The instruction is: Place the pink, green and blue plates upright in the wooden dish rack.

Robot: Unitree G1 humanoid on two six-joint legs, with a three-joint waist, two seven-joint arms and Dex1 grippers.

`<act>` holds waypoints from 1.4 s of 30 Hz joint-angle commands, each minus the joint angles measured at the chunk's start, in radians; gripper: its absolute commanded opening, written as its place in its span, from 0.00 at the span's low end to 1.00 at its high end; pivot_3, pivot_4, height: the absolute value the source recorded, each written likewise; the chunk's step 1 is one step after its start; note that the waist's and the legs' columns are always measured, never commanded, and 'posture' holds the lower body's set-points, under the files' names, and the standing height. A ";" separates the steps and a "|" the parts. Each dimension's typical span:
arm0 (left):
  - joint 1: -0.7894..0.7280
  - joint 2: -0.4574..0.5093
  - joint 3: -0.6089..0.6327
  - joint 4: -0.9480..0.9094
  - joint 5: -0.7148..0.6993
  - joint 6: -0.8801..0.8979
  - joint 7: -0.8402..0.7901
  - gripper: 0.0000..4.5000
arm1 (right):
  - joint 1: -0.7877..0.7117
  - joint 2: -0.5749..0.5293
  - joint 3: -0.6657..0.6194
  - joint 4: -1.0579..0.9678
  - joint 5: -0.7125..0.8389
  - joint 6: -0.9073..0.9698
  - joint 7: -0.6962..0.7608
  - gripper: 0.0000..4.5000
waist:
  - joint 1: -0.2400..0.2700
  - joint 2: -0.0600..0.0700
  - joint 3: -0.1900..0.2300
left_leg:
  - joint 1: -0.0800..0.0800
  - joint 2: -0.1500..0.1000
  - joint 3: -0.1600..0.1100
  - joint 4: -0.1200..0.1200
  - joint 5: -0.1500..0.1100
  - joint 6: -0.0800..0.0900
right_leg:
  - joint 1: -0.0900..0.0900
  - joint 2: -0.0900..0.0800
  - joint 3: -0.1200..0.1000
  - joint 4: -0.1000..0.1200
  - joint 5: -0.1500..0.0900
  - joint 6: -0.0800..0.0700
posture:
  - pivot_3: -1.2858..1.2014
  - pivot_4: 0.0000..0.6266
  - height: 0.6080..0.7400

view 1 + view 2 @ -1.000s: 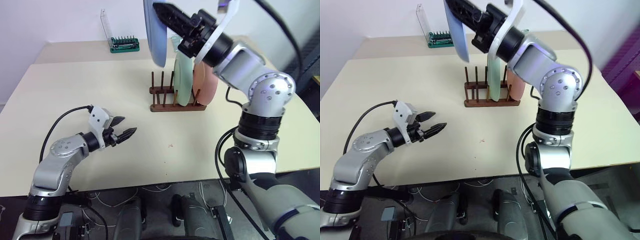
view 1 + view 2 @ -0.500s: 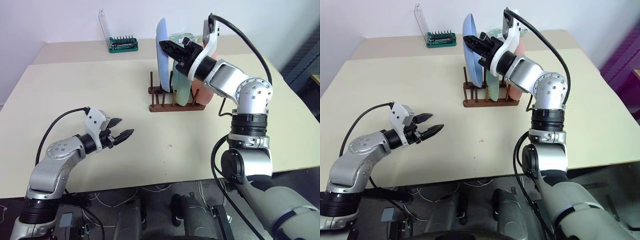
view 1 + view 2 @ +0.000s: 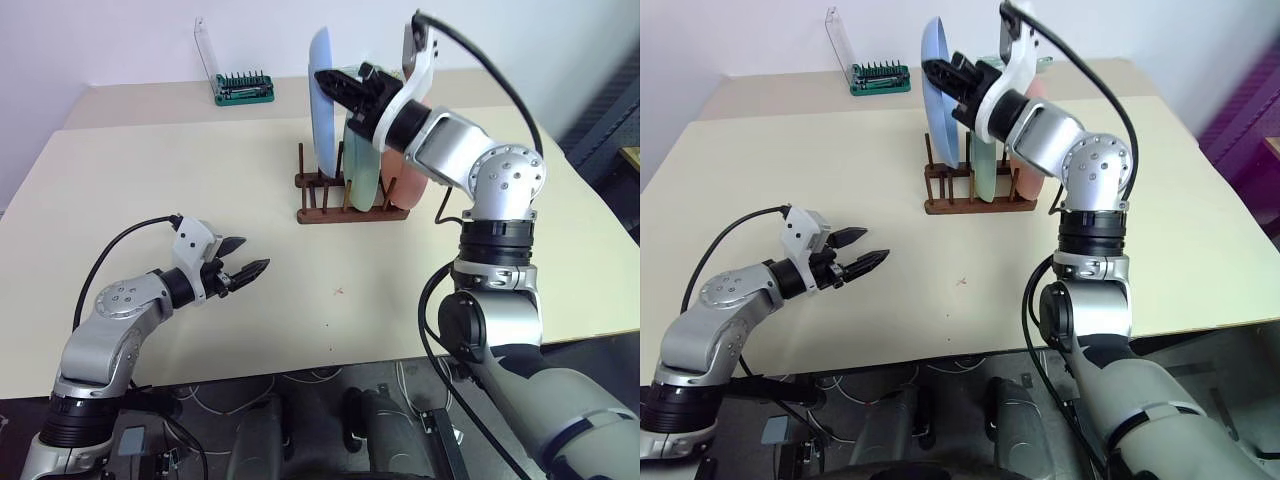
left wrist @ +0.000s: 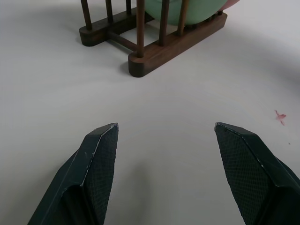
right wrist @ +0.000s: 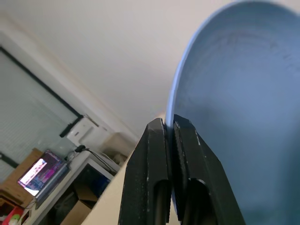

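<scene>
From the left eye view, the blue plate (image 3: 322, 100) is judged nearly slotted into the wooden dish rack (image 3: 352, 196), beside the green plate (image 3: 362, 160) and pink plate (image 3: 408, 178); release is called for next. In the right wrist view, the right tool (image 5: 169, 129) is clamped on its rim. In the left wrist view, the left tool (image 4: 164, 133) is spread apart, empty, above the counter (image 4: 178, 93).

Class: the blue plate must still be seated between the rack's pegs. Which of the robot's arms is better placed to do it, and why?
The right. Its gripper is shut on the blue plate's rim, holding it upright over the wooden dish rack. The left gripper hovers open above the table, well short of the rack.
</scene>
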 commanded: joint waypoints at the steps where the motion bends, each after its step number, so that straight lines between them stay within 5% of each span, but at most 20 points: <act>1: -0.019 -0.003 0.002 -0.032 -0.009 -0.013 -0.003 0.75 | -0.036 0.019 -0.023 -0.059 0.046 0.006 -0.018 0.01 | 0.000 0.000 0.000 | 0.000 0.000 0.000 0.000 0.000 0.000 | 0.000 0.000 0.000 0.000 0.000 0.000 | 0.52 0.24 0.92; 20: -0.007 -0.017 0.005 -0.040 -0.005 -0.017 0.006 0.75 | 0.045 0.062 0.002 0.070 -0.058 -0.026 0.007 0.01 | 0.000 0.000 0.000 | 0.000 0.000 0.000 0.000 0.000 0.000 | 0.000 0.000 0.000 0.000 0.000 0.000 | 0.52 0.24 0.92; 23: -0.008 -0.017 0.006 -0.041 -0.005 -0.017 0.006 0.75 | 0.039 0.066 0.000 0.075 -0.066 -0.026 0.021 0.19 | 0.000 0.000 0.000 | 0.000 0.000 0.000 0.000 0.000 0.000 | 0.000 0.000 0.000 0.000 0.000 0.000 | 0.52 0.24 0.92; 29: -0.008 -0.017 0.004 -0.043 -0.006 -0.015 0.007 0.75 | 0.017 0.060 0.004 0.058 -0.097 -0.044 0.030 0.82 | 0.000 0.000 0.000 | 0.000 0.000 0.000 0.000 0.000 0.000 | 0.000 0.000 0.000 -0.001 0.000 0.000 | 0.52 0.24 0.92; 42: -0.009 -0.032 -0.009 -0.051 -0.014 -0.005 0.004 0.75 | 0.032 -0.092 0.059 -0.146 -0.132 0.071 0.056 0.82 | 0.001 0.000 0.000 | -0.001 0.000 0.000 -0.001 0.000 0.000 | 0.000 -0.001 0.000 -0.002 0.000 0.000 | 0.52 0.24 0.92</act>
